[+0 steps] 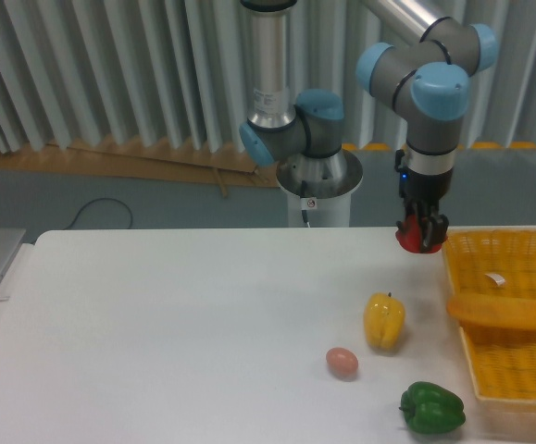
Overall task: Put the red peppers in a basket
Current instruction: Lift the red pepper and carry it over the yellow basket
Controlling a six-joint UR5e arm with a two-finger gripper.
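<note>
The pincer [422,233] is clamped on the red pepper [417,240] and holds it in the air, just beside the left rim of the basket [454,277] at the right edge of the desk [175,333]. The picking up is done. What is left, I think, is to bring the pepper over the basket and let it go inside.

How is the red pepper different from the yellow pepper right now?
The red pepper hangs in the air, clamped in the gripper beside the basket; the yellow pepper rests on the table, untouched. The red pepper looks smaller and rounder, while the yellow pepper looks taller. The red pepper is partly hidden by the fingers; the yellow pepper shows fully. Both look glossy.
</note>
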